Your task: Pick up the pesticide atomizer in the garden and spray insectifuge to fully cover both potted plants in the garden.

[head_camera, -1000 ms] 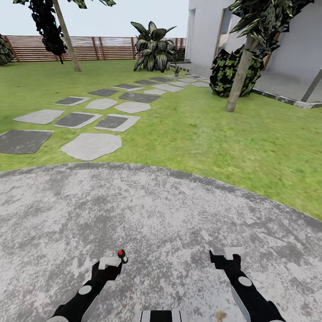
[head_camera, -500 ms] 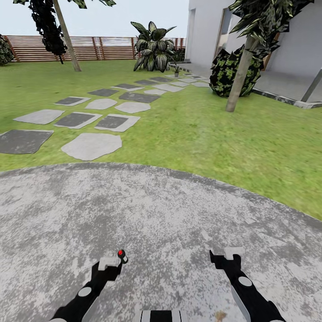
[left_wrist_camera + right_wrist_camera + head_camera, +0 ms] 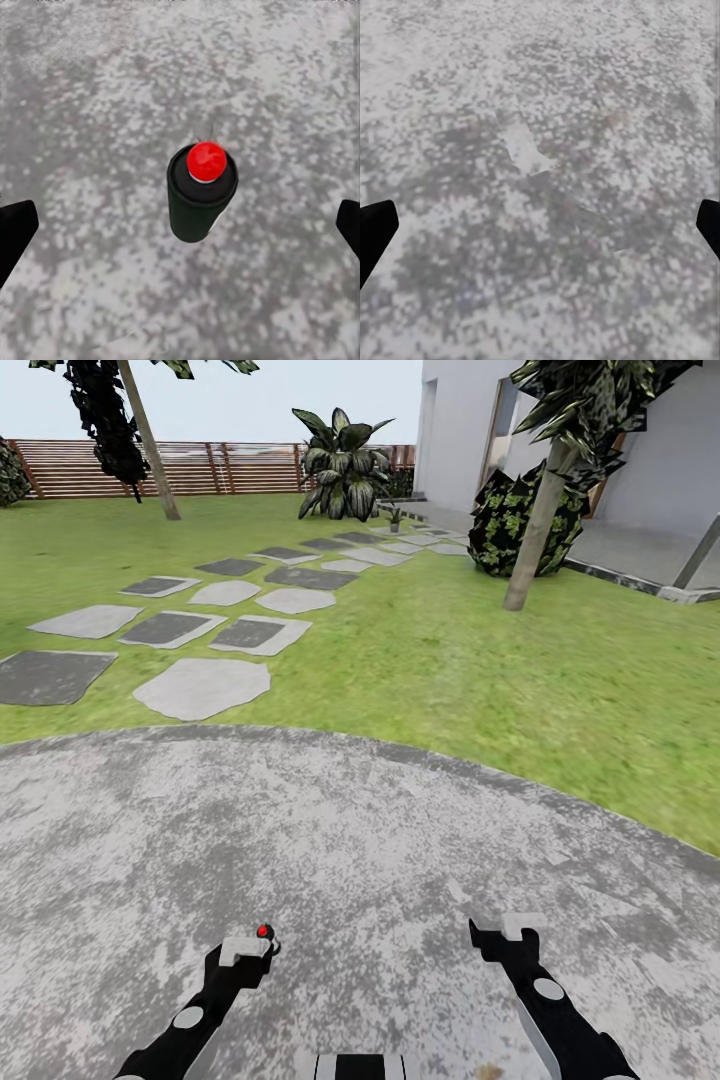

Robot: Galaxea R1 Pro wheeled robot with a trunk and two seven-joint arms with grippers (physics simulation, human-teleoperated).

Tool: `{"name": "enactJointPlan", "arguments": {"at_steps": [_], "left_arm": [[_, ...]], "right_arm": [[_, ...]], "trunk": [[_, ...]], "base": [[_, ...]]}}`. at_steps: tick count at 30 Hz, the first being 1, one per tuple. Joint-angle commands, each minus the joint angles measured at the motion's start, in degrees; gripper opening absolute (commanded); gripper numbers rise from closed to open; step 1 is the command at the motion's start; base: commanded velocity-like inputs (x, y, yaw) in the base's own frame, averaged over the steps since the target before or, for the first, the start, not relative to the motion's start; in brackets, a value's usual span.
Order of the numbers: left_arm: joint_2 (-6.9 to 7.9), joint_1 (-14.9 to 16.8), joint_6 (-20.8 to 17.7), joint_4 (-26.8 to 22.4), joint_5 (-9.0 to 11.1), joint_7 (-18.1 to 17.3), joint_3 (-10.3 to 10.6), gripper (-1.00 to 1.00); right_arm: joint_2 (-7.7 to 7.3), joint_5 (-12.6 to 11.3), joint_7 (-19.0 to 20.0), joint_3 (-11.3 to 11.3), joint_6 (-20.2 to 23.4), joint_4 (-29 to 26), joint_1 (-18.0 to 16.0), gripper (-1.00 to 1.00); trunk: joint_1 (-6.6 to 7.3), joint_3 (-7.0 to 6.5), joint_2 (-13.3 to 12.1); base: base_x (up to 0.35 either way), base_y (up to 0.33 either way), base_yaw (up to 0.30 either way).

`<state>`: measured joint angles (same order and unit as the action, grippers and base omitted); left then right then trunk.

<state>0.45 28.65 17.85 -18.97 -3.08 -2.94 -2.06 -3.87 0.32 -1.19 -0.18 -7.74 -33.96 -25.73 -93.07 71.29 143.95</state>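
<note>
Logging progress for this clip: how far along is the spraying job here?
Nothing is finished yet. In hand: the left gripper hangs open over the atomizer, which stands ungrasped on the patio. Left to do: grasp it, cross the lawn to the potted plants, one visible far off, and spray both.

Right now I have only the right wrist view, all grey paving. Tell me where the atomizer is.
Observer: The left wrist view has the atomizer, red-capped, upright on the patio.
Operator: Report the left pincer.
Observer: Open; its fingers sit wide either side of the can, not touching.
Operator: Point me to the plants.
Observer: Head view: what looks like a small potted plant, far ahead where the stepping stones end.
</note>
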Motion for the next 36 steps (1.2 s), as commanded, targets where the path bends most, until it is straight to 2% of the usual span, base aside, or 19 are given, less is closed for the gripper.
{"name": "enactJointPlan", "arguments": {"at_steps": [1,36], "left_arm": [[-0.01,0.02,0.21,0.02,-0.3,-0.22,-0.23,1.0],[0.2,0.02,0.54,0.07,-0.03,-0.18,-0.36,1.0]], "right_arm": [[0.0,0.03,-0.12,0.01,-0.17,0.04,-0.02,1.0],[0.0,0.02,-0.04,0.01,-0.17,0.04,-0.02,1.0]], "trunk": [[0.01,0.04,0.01],[0.01,0.04,0.01]], "base": [[0.011,-0.011,0.0],[0.05,-0.042,0.0]]}}
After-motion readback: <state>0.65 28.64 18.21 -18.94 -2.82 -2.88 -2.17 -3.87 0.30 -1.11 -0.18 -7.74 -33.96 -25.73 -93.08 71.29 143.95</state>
